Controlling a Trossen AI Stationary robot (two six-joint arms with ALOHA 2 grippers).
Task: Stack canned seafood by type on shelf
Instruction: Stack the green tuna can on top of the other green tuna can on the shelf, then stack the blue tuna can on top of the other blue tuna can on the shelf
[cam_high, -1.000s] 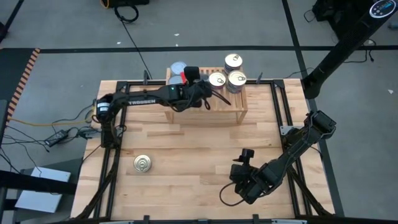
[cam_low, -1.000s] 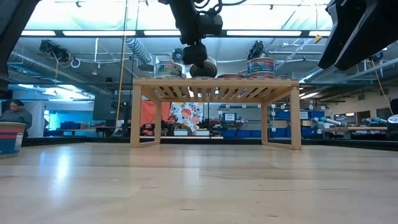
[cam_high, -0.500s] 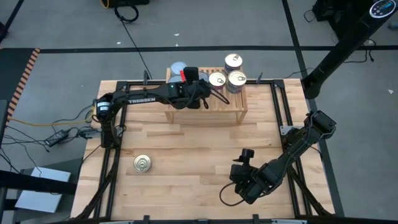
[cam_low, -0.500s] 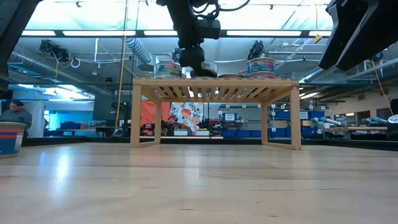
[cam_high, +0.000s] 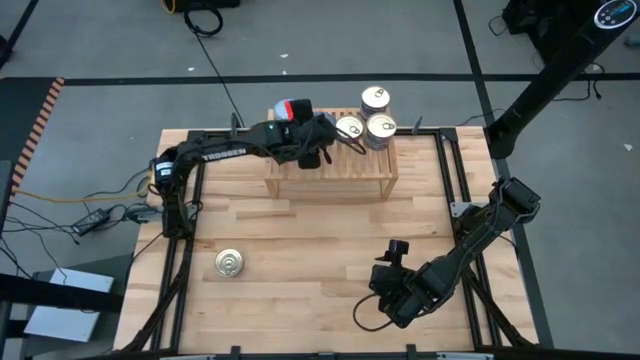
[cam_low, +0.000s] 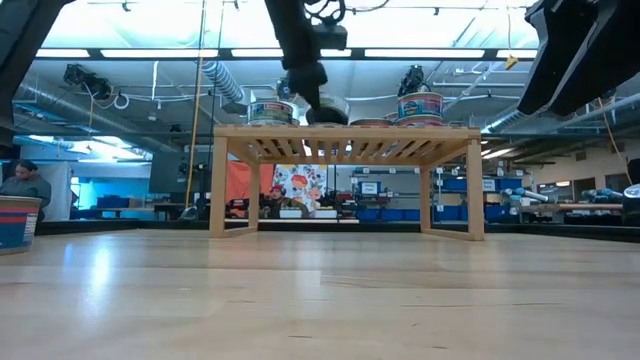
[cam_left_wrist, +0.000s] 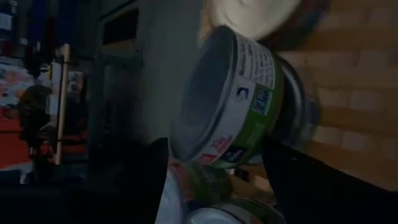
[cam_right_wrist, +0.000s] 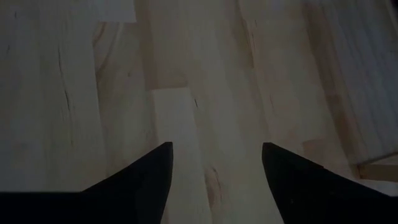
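Reaching over the shelf (cam_high: 330, 172), the left gripper (cam_left_wrist: 214, 171) holds a green-labelled tin (cam_left_wrist: 239, 99) between its fingers; rigid, slick, best pinched across its sidewall. The right gripper (cam_right_wrist: 214, 180) gapes empty over the table, well apart.

Bright ceiling strip lights (cam_low: 300, 52) glare in the low view; both wrist views are dim and soft.

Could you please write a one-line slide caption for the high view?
Left hand over the wooden shelf beside gold-lidded tins; one tin on the table; right hand waiting.
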